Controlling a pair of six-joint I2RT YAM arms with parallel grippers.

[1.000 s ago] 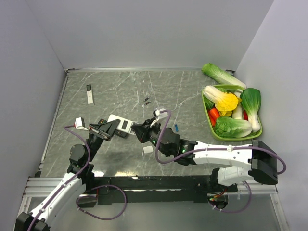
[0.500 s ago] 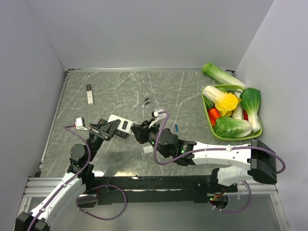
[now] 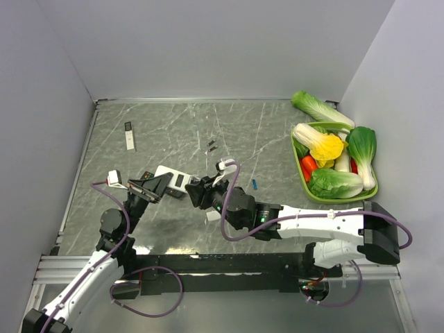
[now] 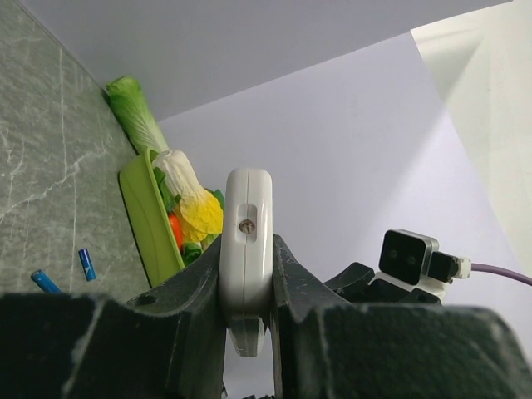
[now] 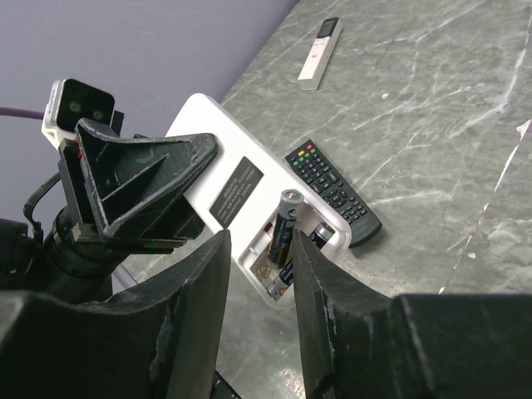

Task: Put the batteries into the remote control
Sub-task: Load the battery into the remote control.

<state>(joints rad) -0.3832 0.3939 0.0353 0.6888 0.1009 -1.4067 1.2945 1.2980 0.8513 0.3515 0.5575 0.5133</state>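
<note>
Right gripper: fingers parted, nothing between them, just in front of the open battery bay. Left gripper: clamped on the white remote control, held on edge above the table, left of centre. One black battery stands tilted in the bay, upper end sticking out. Two blue batteries lie loose near the table's centre.

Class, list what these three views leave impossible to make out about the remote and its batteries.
Top view: white remote, battery bay contents too small and crowded by the right end effector.
Left wrist view: remote is edge-on; bay faces away.
Right wrist view: second battery, lower part behind a finger; polarity marks too small.
</note>
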